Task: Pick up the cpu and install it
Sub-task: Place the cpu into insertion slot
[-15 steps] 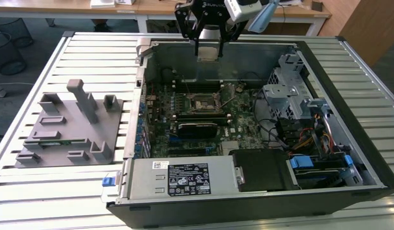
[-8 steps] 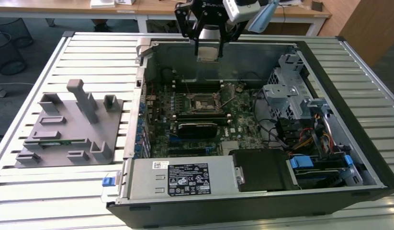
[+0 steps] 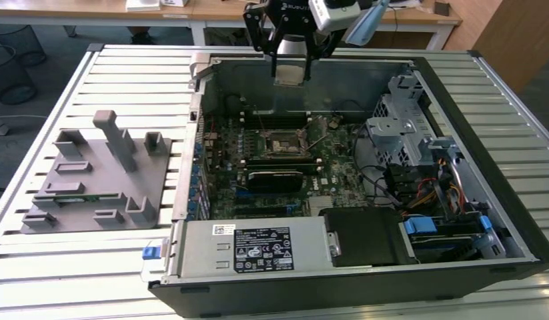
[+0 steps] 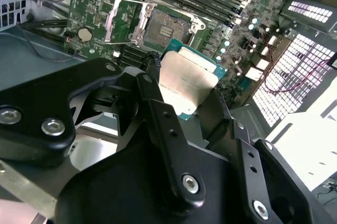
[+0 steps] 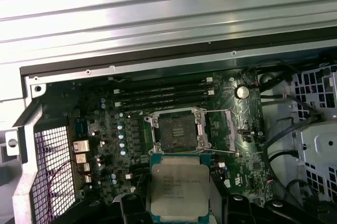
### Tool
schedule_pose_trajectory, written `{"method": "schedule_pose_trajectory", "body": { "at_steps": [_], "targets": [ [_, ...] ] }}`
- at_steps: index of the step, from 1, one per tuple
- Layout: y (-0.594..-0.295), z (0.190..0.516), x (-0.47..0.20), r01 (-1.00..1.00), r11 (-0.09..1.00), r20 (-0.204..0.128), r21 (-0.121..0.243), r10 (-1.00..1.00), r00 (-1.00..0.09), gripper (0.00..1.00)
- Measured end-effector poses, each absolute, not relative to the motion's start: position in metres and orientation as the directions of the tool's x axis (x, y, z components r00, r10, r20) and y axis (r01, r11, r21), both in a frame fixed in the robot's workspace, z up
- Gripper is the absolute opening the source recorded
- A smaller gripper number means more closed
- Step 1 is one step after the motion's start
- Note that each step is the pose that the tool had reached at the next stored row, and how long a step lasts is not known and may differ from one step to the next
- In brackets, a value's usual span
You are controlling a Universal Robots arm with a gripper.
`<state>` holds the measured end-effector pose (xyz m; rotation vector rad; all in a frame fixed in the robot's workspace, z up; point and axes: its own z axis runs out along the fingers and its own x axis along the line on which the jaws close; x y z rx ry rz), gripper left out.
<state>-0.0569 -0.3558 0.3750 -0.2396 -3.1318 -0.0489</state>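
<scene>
My gripper (image 3: 290, 67) hangs over the far part of the open computer case (image 3: 514, 220), shut on the cpu (image 3: 290, 73), a flat square chip with a silver top plate. In both wrist views the cpu (image 4: 188, 76) (image 5: 179, 187) sits clamped between the black fingers (image 4: 158, 108). The open socket (image 3: 279, 143) on the green motherboard lies below it, its metal frame lifted and its middle bare (image 4: 160, 26) (image 5: 178, 130). The cpu is well above the board and touches nothing else.
A grey fixture plate (image 3: 87, 180) with posts and a green memory stick (image 3: 74, 197) lies on the slatted table at the exterior view's left. Inside the case are a power supply (image 3: 256, 247), a drive cage (image 3: 403, 127), cables (image 3: 425, 193) and memory slots (image 5: 163, 95).
</scene>
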Motion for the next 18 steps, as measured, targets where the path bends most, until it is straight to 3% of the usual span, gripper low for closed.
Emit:
{"method": "schedule_pose_trajectory", "body": {
  "at_steps": [18],
  "targets": [
    [-0.3558,0.3747,-0.0569,0.214,0.976,0.003,0.031,0.214,-0.977,0.53]
  ]
}}
